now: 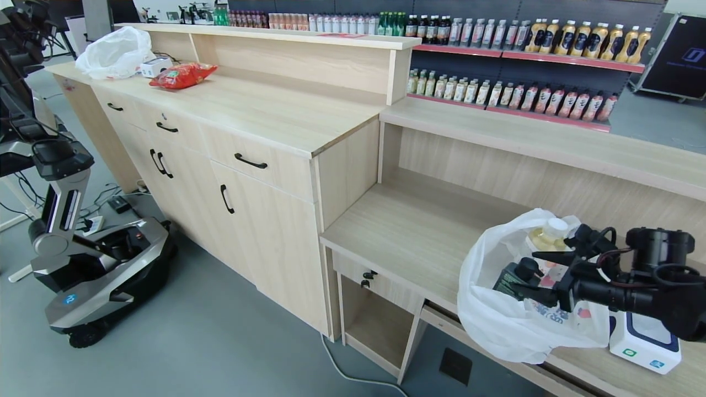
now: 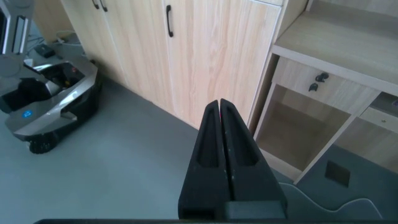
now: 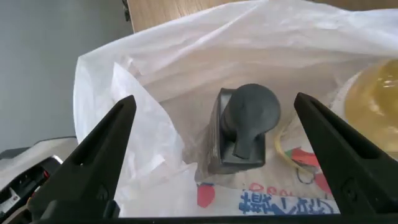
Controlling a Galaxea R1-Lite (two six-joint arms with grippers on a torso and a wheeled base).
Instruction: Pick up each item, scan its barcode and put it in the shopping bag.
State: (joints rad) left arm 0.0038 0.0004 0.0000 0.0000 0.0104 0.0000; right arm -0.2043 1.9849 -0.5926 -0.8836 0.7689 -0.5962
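Observation:
A white shopping bag (image 1: 496, 325) (image 3: 186, 50) sits on the low counter (image 1: 413, 231) at the right. Inside it stand a dark container with a black cap (image 1: 518, 275) (image 3: 249, 118) and a yellow drink bottle with a white cap (image 1: 546, 234) (image 3: 373, 99). My right gripper (image 1: 530, 277) (image 3: 214, 102) hangs open just over the bag's mouth, its fingers either side of the dark container without touching it. My left gripper (image 2: 219, 102) is shut on nothing, held above the grey floor in front of the cabinet doors.
A white scanner box (image 1: 645, 342) stands right of the bag. On the tall counter at the far left lie a red snack packet (image 1: 182, 75), a small white box (image 1: 154, 66) and another white bag (image 1: 113, 52). Bottle shelves (image 1: 513, 55) line the back.

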